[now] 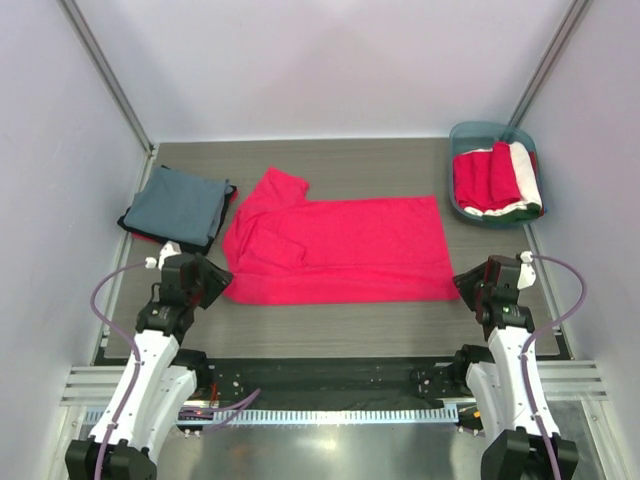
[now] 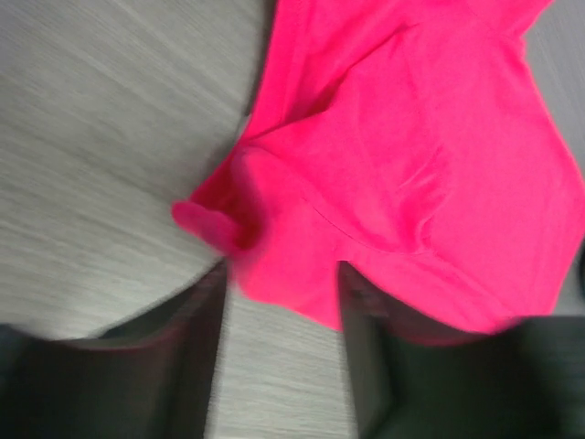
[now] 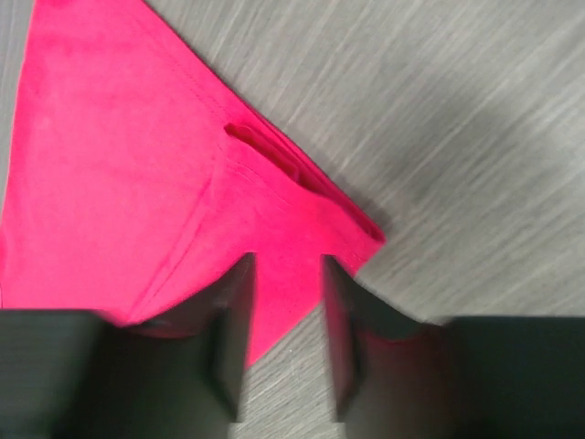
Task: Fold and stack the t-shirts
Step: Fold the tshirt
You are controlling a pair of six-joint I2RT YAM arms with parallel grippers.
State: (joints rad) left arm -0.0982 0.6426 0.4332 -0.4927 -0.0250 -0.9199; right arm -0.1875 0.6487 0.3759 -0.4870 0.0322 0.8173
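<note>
A bright crimson-red t-shirt [image 1: 335, 250] lies folded lengthwise on the grey table, collar end at the left. A folded blue-grey t-shirt [image 1: 178, 207] lies at the back left on a dark one. My left gripper [image 1: 218, 286] is open and empty just above the red shirt's near left corner [image 2: 274, 274]. My right gripper [image 1: 466, 283] is open and empty over the shirt's near right corner [image 3: 302, 247]; the cloth lies between its fingers [image 3: 233, 329] but is not pinched.
A teal tub [image 1: 495, 170] at the back right holds rolled red and white shirts [image 1: 497, 178]. The white walls close in the table at the back and both sides. A metal rail [image 1: 330, 410] runs along the near edge.
</note>
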